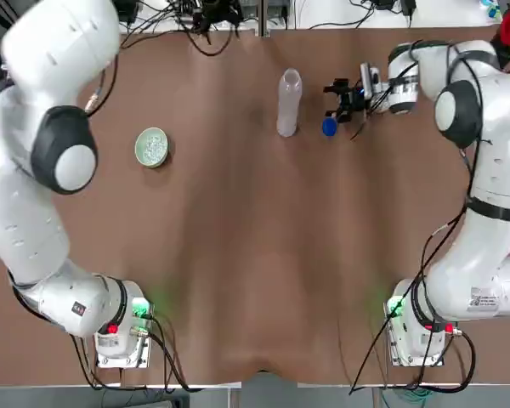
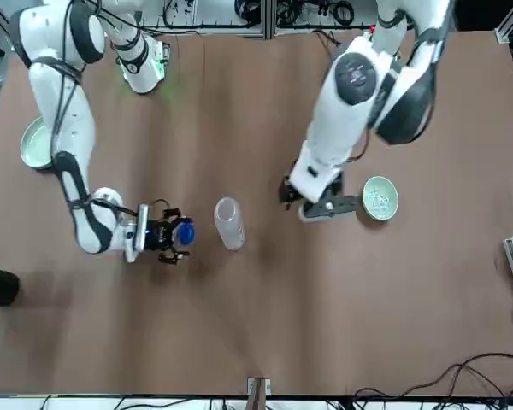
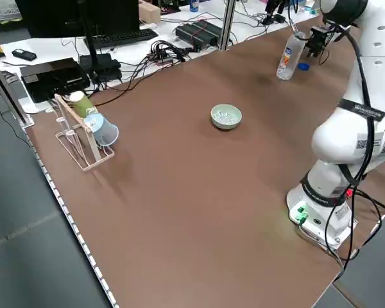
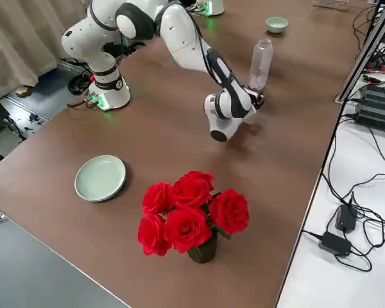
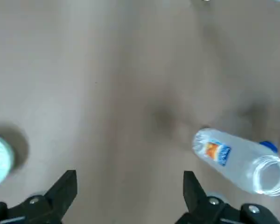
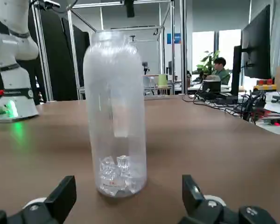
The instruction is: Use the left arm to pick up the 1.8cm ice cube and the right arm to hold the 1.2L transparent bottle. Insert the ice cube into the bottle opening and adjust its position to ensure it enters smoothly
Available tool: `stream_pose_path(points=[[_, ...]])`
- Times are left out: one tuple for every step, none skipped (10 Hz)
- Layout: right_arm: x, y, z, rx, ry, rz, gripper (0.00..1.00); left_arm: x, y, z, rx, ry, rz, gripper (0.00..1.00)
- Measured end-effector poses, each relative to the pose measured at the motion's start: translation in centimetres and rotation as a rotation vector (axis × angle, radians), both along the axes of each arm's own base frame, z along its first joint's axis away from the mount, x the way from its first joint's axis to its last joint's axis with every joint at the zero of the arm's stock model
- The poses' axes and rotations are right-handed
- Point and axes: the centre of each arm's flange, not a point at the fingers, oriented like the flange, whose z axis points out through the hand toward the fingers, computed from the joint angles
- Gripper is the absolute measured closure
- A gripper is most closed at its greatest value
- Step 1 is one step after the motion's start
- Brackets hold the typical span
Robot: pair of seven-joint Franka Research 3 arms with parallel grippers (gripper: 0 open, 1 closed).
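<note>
1. The left end effector is hanging above the table, near the pale green bowl, with its fingers standing wide apart and nothing showing between them.
2. Small clear ice cubes are lying in that bowl, while others are already resting at the foot of the transparent bottle.
3. The bottle is standing upright on the table, its opening facing up and the blue cap sitting off it.
4. The right end effector is waiting beside the bottle, fingers spread and gripping nothing; the bottle is standing just ahead of them, unheld.
5. The work is probably sitting between insertions: no cube is travelling, and the steadying grip is lacking.
6. If another cube is being called for, the left arm is needing to centre over the bowl, descend and pinch just one, while the right is needing to advance and close gently around the bottle without tipping it.
</note>
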Motion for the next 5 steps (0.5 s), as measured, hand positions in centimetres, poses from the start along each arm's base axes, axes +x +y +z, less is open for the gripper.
stream_pose_path(points=[[0.7,-2.1,2.7,-0.04,0.055,0.022,0.0,-0.6,2.2,0.6,0.013,0.0,-0.031,0.0],[1.3,-3.8,5.8,-0.098,0.098,0.039,0.0,-1.2,4.5,1.3,0.014,0.004,-0.058,0.0],[1.8,-5.2,9.1,-0.157,0.123,0.044,0.0,-1.8,6.8,2.0,0.019,0.002,-0.081,0.0],[2.1,-6.2,12.3,-0.218,0.151,0.038,0.0,-2.6,8.8,2.7,0.03,-0.004,-0.104,0.0],[2.2,-6.7,15.0,-0.289,0.213,0.029,0.0,-3.4,10.5,3.3,0.043,-0.009,-0.128,0.0]])
